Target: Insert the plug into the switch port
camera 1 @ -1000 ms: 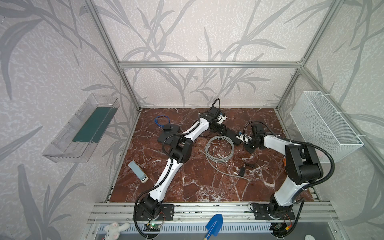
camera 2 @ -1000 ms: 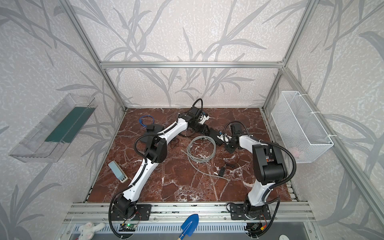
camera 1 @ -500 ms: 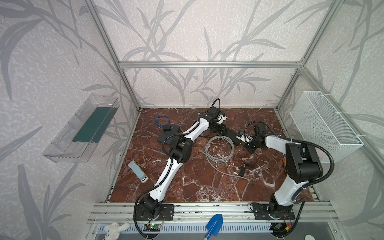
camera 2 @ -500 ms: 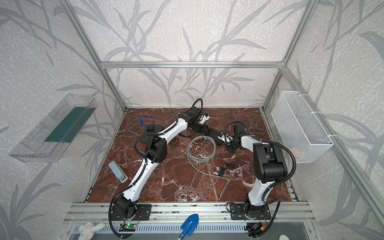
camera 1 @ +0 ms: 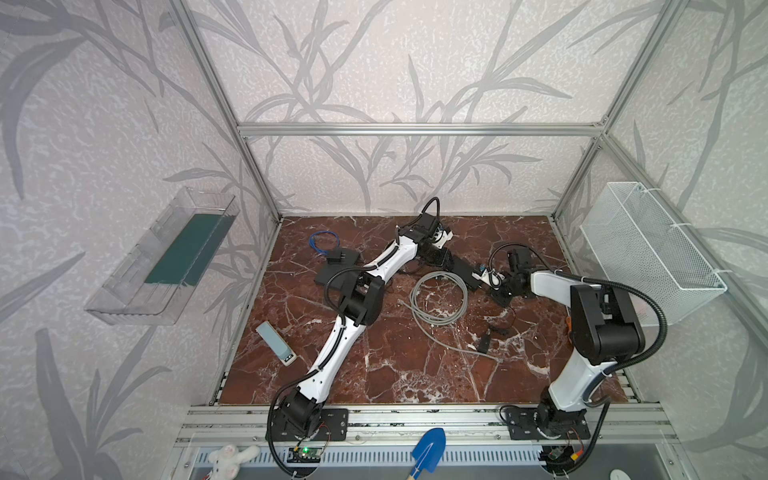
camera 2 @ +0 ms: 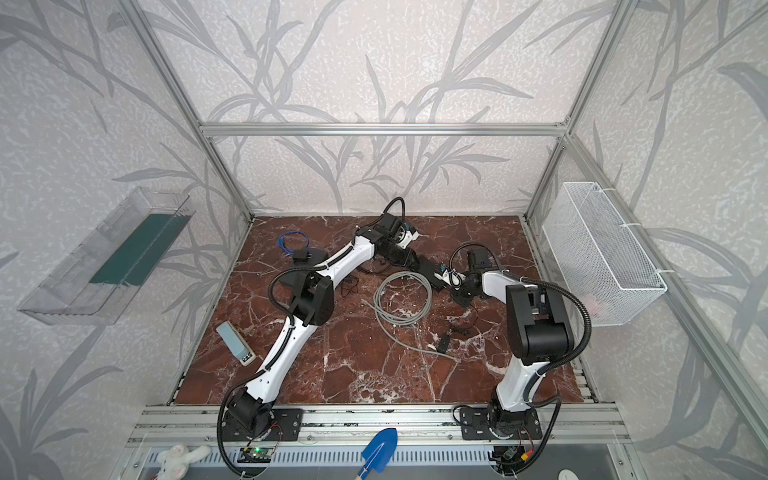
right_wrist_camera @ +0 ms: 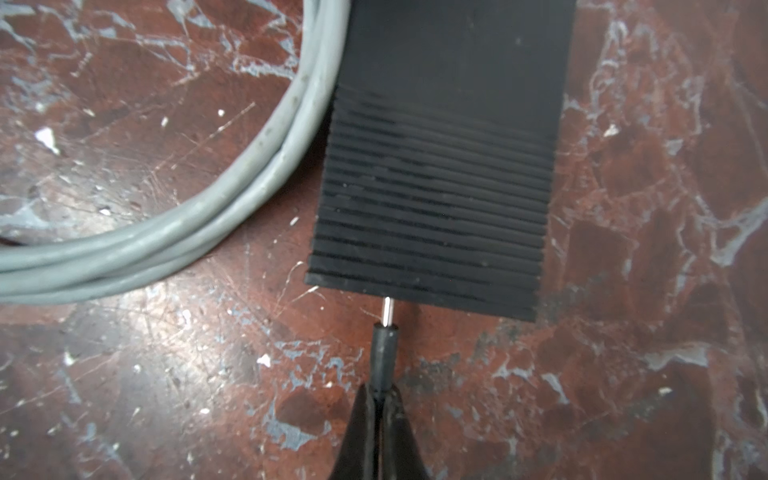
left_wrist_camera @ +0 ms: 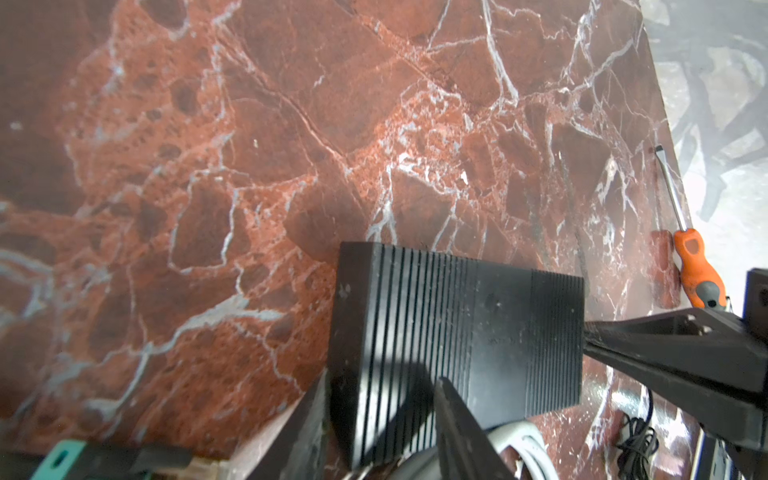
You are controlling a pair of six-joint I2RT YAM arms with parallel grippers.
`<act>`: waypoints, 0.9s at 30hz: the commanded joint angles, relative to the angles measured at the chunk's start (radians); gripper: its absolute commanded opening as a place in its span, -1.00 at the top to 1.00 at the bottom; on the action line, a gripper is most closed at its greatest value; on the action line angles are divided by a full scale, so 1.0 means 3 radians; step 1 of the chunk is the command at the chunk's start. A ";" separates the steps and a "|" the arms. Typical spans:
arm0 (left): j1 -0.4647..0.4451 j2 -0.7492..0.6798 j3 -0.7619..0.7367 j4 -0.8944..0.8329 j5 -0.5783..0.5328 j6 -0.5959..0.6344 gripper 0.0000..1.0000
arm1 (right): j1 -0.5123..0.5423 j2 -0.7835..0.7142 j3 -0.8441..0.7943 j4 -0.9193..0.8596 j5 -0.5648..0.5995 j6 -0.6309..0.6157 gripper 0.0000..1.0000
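The switch (camera 1: 461, 266) (camera 2: 428, 266) is a small black box with a ribbed top, lying at the back middle of the marble table. My left gripper (camera 1: 438, 255) (left_wrist_camera: 382, 376) is closing on its far end. One finger lies against the end face and the other on the ribbed top (left_wrist_camera: 457, 324). My right gripper (camera 1: 496, 282) (right_wrist_camera: 380, 395) is shut on the thin black plug (right_wrist_camera: 384, 357). The plug's metal pin (right_wrist_camera: 387, 309) touches the near end face of the switch (right_wrist_camera: 440, 187), and most of the pin still shows.
A grey cable coil (camera 1: 438, 299) (right_wrist_camera: 166, 232) lies against the switch's side. A small black adapter (camera 1: 484, 343) sits in front, with a dark slab (camera 1: 332, 270), blue wire loop (camera 1: 324, 243) and grey handset (camera 1: 276, 343) to the left. An orange screwdriver (left_wrist_camera: 698, 270) lies at the table's edge. A mesh basket (camera 1: 648, 249) hangs on the right wall.
My right wrist has edged slightly to the right. The left arm and the switch have not visibly moved.
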 commanded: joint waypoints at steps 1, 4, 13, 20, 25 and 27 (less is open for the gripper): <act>-0.0050 0.0116 0.0078 -0.0164 0.0405 0.0221 0.18 | 0.0011 0.0069 0.0067 0.0031 -0.0040 0.0031 1.00; -0.0057 0.0129 0.0079 -0.0208 0.0559 0.0385 0.17 | 0.0026 0.0093 0.0202 -0.0031 -0.0025 0.0110 1.00; -0.0055 0.0156 0.0138 -0.0303 0.0638 0.0533 0.19 | 0.0154 0.0088 0.0362 -0.0048 -0.0058 0.0026 1.00; 0.0040 0.0079 0.0201 -0.0513 0.0154 0.0478 0.20 | 0.0130 0.0135 0.0415 -0.0298 -0.0013 0.0032 1.00; 0.0108 -0.0148 0.0109 -0.0534 0.0045 0.0449 0.17 | 0.0053 -0.0033 0.0353 -0.0326 -0.0120 0.0200 1.00; 0.0113 -0.0269 0.0075 -0.0541 0.0027 0.0465 0.14 | 0.0033 -0.0032 0.0393 -0.0411 -0.0051 0.0277 1.00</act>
